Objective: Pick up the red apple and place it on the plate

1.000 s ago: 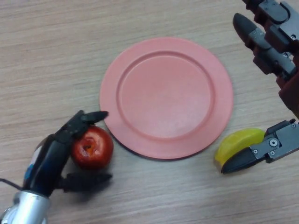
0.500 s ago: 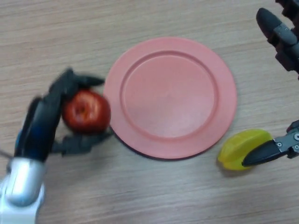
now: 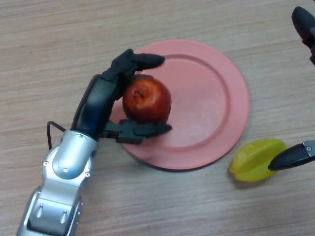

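Note:
The red apple (image 3: 146, 101) is held in my left hand (image 3: 106, 101), fingers above it and thumb below. It is over the left part of the pink plate (image 3: 211, 98); I cannot tell whether it touches the plate. The left arm comes in from the lower left. My right hand (image 3: 305, 22) shows only at the right edge: a fingertip at the top right and another dark tip at the lower right, next to a yellow fruit.
A yellow fruit (image 3: 256, 160) lies on the wooden table (image 3: 49, 39) just right of and below the plate, well beneath the dark tip of the right hand.
My left hand has lifted the apple from the table left of the plate and carried it right, over the plate's left part. The right hand has drawn back toward the right edge.

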